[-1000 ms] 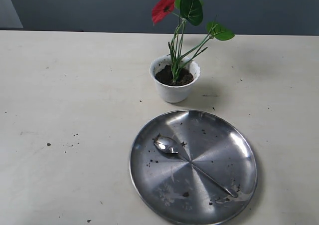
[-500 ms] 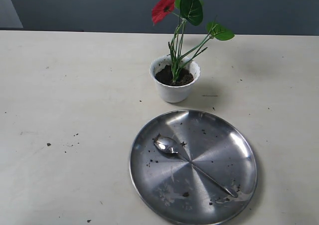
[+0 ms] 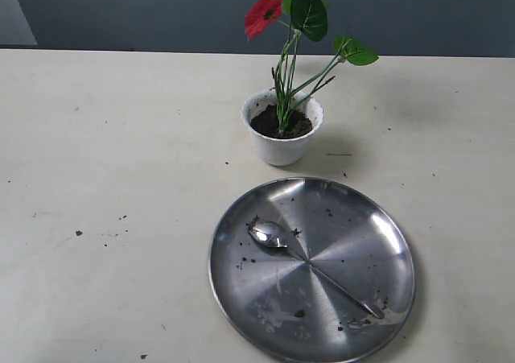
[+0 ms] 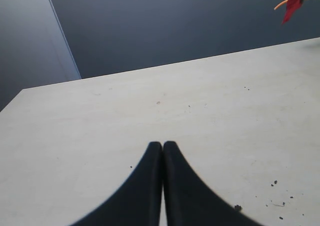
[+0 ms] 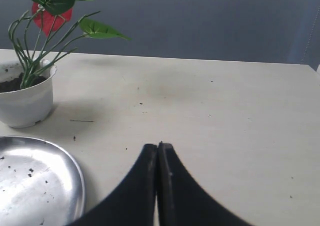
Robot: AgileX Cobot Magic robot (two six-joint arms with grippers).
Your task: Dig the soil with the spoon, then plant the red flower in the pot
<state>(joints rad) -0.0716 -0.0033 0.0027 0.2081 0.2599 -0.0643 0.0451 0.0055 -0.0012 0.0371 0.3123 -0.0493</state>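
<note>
Resting with their black curved fingers pressed together and nothing between them, the left gripper (image 4: 162, 145) and the right gripper (image 5: 157, 146) both hang over bare table, well apart from the work; neither shows in the exterior view, which suggests both arms are parked clear. Nearest the right gripper is the rim of a large round steel plate (image 3: 386, 218), shallow, brushed and mirror-bright, dotted with dark crumbs. On it lies the spoon (image 3: 310, 266), slim shiny silver, its oval bowl toward the pot and its thin handle running out to the plate's rim, likely set there to keep dirt off the table. Just beyond the plate stands the pot (image 3: 282, 142), small, white, tapering downward, rim speckled. Dark crumbly soil (image 3: 269, 123) fills it, and the red flower (image 3: 263, 14) stands upright in that soil, thin green stems bundled, leaves heart-shaped and glossy. Planting looks complete. The pale matte table (image 3: 121, 138) carries scattered soil specks.
</note>
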